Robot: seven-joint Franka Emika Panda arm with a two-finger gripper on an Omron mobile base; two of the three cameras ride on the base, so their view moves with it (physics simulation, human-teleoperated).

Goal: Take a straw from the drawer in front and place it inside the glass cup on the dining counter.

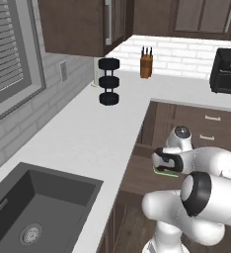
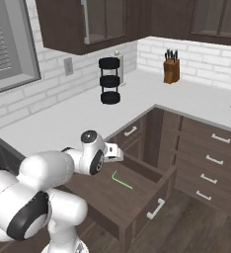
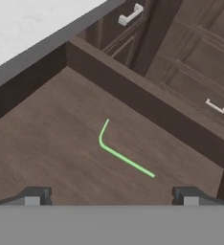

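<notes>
- Straw, thin and bright green with a bent tip (image 3: 119, 154), lies flat on the plain brown floor of the wide, shallow dark brown wooden drawer (image 3: 61, 153), roughly mid-floor and clear of the drawer walls.
- From the right base view the same straw (image 2: 121, 180) shows on the drawer floor (image 2: 105, 197), just right of the robot's wrist; the drawer stands pulled out, its small silver bar handle (image 2: 156, 209) on the front panel.
- From the left base view only a short green sliver of the straw (image 1: 163, 172) shows beneath the hand, over the drawer (image 1: 137, 175).
- Two-finger gripper (image 3: 111, 196) hangs above the drawer floor with its dark fingertips (image 3: 35, 196) spread wide apart; nothing sits between them, and the straw lies between and beyond the tips, not touched.
- Left of the drawer in the left base view: dark sink (image 1: 36, 212) set in the white kitchen counter (image 1: 97, 128).
- Further back on that counter: black three-tier rack (image 1: 109, 81), then a wooden knife block (image 1: 146, 64).
- Right of the open drawer in the right base view: a bank of shut dark drawers with silver handles (image 2: 213, 160).
</notes>
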